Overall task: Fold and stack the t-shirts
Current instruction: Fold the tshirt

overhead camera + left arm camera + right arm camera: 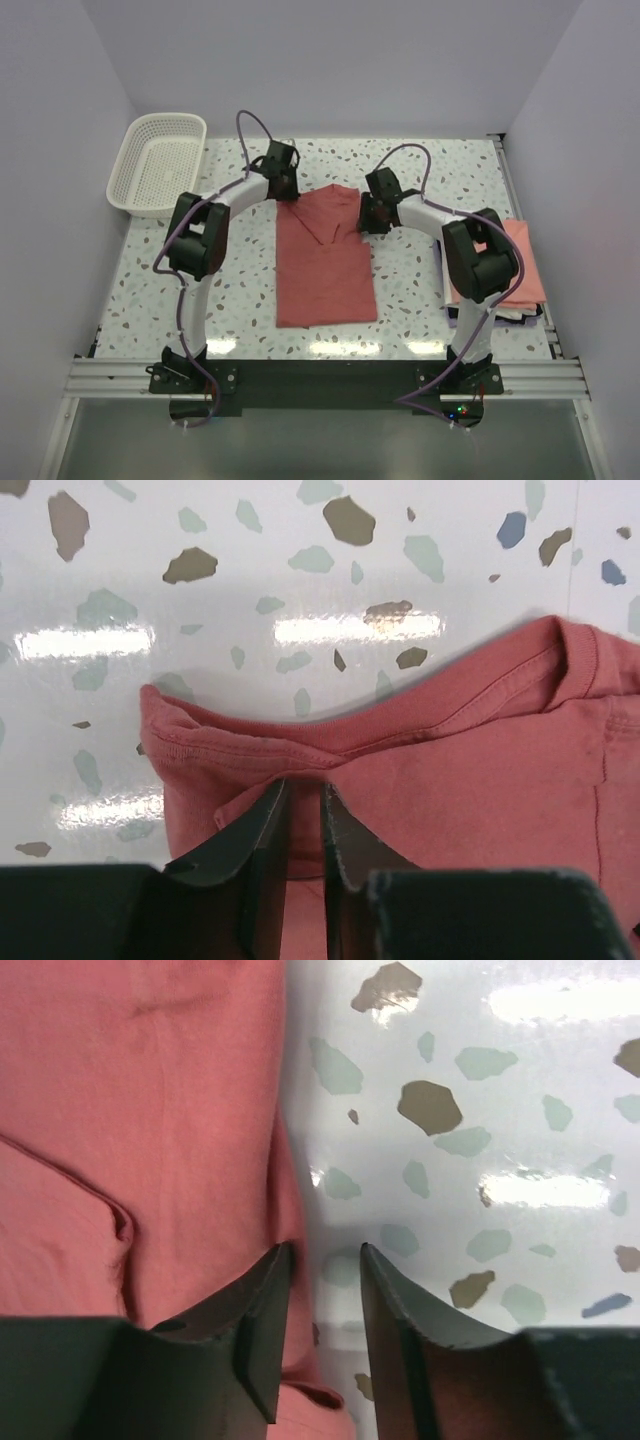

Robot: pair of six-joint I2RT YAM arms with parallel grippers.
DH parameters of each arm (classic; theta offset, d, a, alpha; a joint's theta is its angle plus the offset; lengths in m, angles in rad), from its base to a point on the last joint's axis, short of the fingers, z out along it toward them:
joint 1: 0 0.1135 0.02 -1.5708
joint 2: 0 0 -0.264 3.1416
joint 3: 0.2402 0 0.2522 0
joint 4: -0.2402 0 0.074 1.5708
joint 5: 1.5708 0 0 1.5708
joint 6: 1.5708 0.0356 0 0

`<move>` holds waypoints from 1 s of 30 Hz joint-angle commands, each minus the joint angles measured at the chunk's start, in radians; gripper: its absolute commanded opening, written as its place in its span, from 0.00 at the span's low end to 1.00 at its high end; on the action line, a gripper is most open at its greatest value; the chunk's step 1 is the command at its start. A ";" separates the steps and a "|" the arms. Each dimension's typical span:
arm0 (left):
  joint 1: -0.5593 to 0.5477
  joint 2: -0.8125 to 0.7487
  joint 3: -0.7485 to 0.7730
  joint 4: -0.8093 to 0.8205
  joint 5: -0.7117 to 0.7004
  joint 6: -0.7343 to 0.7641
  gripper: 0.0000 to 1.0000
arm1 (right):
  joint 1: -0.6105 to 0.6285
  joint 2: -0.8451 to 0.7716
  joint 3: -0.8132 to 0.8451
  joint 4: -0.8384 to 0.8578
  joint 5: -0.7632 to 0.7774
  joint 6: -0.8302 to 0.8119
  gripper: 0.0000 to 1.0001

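The black fingers of the left gripper are nearly pressed together, with only a thin slit between them. Their tips are at the hemmed edge of the dusty red t-shirt; whether cloth is pinched there I cannot tell. The right gripper is spread a little: one finger is over the shirt's side edge, the other over the speckled table, and table shows in the gap. Seen from above, this shirt lies flat as a long rectangle in the middle of the table, with the left gripper at its 11 o'clock corner and the right at 1 o'clock. A salmon pink t-shirt lies at 3 o'clock, and a white basket at 10 o'clock.
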 commanded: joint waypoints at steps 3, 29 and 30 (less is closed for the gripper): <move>0.010 -0.087 0.095 -0.013 -0.014 0.042 0.27 | -0.009 -0.103 0.058 -0.098 0.049 -0.040 0.41; 0.013 -0.367 -0.195 0.020 0.114 -0.070 0.28 | 0.099 0.084 0.273 -0.054 -0.064 -0.043 0.40; 0.013 -0.375 -0.203 0.020 0.115 -0.070 0.28 | 0.100 0.102 0.277 -0.060 -0.064 -0.042 0.40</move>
